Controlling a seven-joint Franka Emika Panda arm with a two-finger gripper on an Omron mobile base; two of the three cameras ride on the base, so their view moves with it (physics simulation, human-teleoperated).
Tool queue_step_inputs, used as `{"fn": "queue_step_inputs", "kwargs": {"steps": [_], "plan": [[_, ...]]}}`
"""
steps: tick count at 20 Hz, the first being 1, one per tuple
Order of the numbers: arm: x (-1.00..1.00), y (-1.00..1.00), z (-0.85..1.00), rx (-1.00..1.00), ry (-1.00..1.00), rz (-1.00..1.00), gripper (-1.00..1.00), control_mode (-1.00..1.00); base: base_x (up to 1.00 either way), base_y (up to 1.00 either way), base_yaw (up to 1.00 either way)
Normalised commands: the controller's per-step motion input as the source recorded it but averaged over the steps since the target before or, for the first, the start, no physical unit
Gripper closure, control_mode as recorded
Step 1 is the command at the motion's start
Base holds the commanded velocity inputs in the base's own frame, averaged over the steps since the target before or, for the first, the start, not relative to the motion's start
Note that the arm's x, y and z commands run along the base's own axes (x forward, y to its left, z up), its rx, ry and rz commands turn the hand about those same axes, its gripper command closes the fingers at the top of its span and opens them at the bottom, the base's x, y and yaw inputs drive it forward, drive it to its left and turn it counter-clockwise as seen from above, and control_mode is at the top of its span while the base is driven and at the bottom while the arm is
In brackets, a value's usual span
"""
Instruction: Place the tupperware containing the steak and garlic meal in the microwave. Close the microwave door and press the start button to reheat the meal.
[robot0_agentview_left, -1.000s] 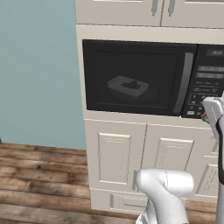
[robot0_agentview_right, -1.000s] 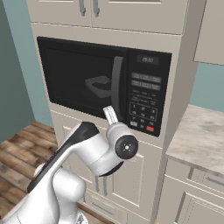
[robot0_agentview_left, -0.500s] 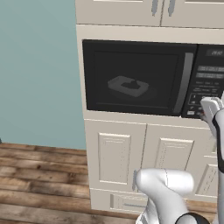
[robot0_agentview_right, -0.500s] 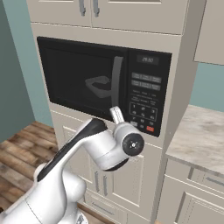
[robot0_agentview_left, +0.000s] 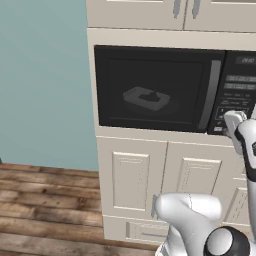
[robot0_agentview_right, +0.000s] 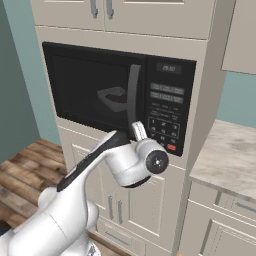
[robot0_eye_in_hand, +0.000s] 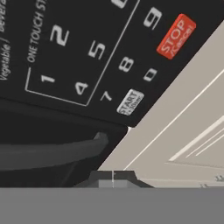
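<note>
Cream cabinetry frames the microwave (robot0_agentview_left: 170, 90), door (robot0_agentview_left: 152, 87) shut on the tupperware (robot0_agentview_left: 146, 98) mid-cavity; gripper (robot0_eye_in_hand: 113, 176), jaws closed and empty, sits at the panel's lower corner, so best nudge squarely onto the start button (robot0_eye_in_hand: 130, 102), clear of stop (robot0_eye_in_hand: 176, 36).

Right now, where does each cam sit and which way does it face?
Left base: behind the arm, to its left, facing the microwave; arm at lower right, hand at the panel.
Right base: behind, to its right, same microwave front; arm from lower left.
Hand: on the shut hand, close on the keypad's START button.
Both base views share the closed door with the tupperware behind it.
</note>
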Motion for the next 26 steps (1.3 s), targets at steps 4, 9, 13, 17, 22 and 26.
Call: {"fn": "queue_step_inputs", "kwargs": {"steps": [4,9,13,17,22,26], "plan": [[0.35,-0.14,-0.22,0.01,0.0,0.0,1.0,-1.0,0.0,0.0,0.0],[0.37,-0.15,-0.21,0.01,0.0,0.0,1.0,-1.0,0.0,0.0,0.0],[0.35,-0.18,-0.19,0.01,0.0,0.0,1.0,-1.0,0.0,0.0,0.0],[0.34,-0.21,-0.21,0.01,0.0,0.0,1.0,-1.0,0.0,0.0,0.0],[0.37,-0.16,-0.21,0.0,0.0,0.0,1.0,-1.0,0.0,0.0,0.0],[0.39,-0.13,-0.19,0.0,0.0,0.0,1.0,-1.0,0.0,0.0,0.0]]}}
